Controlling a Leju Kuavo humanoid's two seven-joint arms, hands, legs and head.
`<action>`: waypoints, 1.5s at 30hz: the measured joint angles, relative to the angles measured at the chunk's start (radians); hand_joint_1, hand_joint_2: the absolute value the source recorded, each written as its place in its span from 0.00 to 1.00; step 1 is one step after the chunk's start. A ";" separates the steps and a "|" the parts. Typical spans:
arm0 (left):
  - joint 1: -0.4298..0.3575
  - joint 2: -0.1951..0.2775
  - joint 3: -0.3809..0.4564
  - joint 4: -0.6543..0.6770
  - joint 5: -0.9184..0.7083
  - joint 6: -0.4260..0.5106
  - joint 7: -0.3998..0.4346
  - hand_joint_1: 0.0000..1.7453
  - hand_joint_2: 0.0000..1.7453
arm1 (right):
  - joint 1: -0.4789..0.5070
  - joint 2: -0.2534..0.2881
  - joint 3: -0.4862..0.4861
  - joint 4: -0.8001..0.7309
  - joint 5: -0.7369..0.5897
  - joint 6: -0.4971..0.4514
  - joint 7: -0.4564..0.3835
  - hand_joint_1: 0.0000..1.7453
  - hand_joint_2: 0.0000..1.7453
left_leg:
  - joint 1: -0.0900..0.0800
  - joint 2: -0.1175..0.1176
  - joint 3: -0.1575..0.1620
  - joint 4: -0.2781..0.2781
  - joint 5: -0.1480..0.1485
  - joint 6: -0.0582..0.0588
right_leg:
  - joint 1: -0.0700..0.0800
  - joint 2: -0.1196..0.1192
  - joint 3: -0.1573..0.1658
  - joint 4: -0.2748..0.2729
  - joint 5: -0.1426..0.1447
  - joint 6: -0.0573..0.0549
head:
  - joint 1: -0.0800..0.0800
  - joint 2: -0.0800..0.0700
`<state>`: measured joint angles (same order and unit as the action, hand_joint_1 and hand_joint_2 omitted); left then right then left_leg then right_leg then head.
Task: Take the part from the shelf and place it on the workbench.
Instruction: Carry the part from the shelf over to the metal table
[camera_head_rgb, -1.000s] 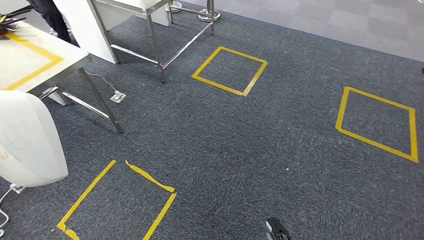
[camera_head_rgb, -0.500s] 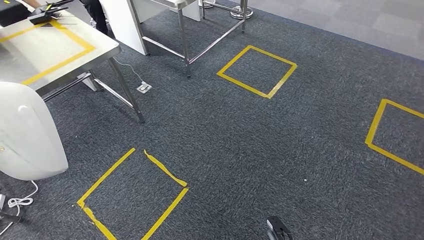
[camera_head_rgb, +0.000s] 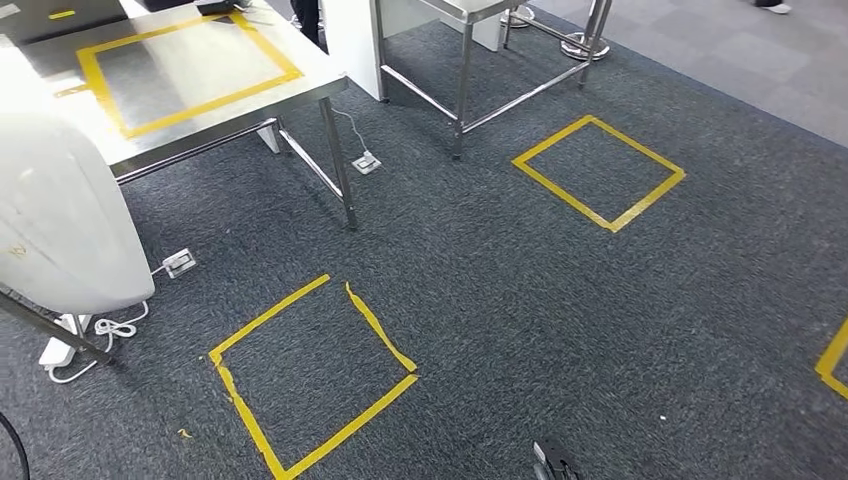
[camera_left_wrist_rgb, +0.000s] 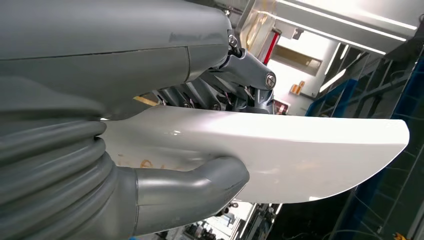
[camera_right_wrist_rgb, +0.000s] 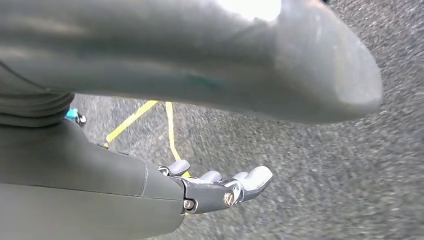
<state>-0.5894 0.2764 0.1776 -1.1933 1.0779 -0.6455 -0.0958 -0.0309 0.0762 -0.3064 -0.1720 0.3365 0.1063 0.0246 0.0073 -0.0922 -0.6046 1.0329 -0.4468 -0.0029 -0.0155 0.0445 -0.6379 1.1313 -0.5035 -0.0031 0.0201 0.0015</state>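
Fingers (camera_left_wrist_rgb: 200, 95) and thumb of left hand (camera_left_wrist_rgb: 165, 150) clamp the white part (camera_left_wrist_rgb: 280, 155) (near left); right hand (camera_right_wrist_rgb: 220, 187) hangs empty, fingers apart. Steel workbench (camera_head_rgb: 310, 85) far left; its leg (camera_head_rgb: 340, 180) and taped floor square (camera_head_rgb: 310, 375) lie ahead.

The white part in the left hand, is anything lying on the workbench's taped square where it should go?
Nothing visible lies inside the yellow taped square on the workbench. The white part, held by the left hand, hides the bench's near corner.
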 joint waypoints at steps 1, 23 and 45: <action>-0.005 -0.002 -0.002 0.000 -0.001 0.000 -0.001 1.00 1.00 | 0.000 0.000 -0.002 0.000 0.000 0.001 -0.001 0.00 0.00 | 0.000 -0.013 -0.004 0.004 -0.001 -0.006 | -0.003 0.019 0.022 -0.048 0.017 0.001 | 0.000 0.000; -0.075 0.015 -0.039 0.041 -0.001 0.010 -0.018 1.00 1.00 | -0.006 0.007 -0.007 0.000 0.017 0.011 -0.002 0.00 0.00 | -0.004 0.101 0.004 -0.020 0.012 0.008 | 0.009 -0.100 0.030 -0.010 -0.043 -0.002 | -0.014 0.000; -0.053 0.020 -0.064 0.052 -0.018 0.004 -0.029 1.00 1.00 | 0.002 0.014 -0.045 0.000 -0.020 -0.006 0.035 0.00 0.00 | 0.003 0.090 -0.083 0.136 -0.026 -0.041 | 0.001 -0.046 0.052 -0.089 0.020 -0.032 | -0.017 0.000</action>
<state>-0.6424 0.2964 0.1138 -1.1412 1.0596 -0.6416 -0.1243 -0.0285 0.0906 -0.3516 -0.1717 0.3168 0.0999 0.0596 0.0106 -0.0025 -0.6873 1.1689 -0.4729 -0.0439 -0.0142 -0.0014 -0.5855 1.0424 -0.4840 -0.0356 0.0029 0.0015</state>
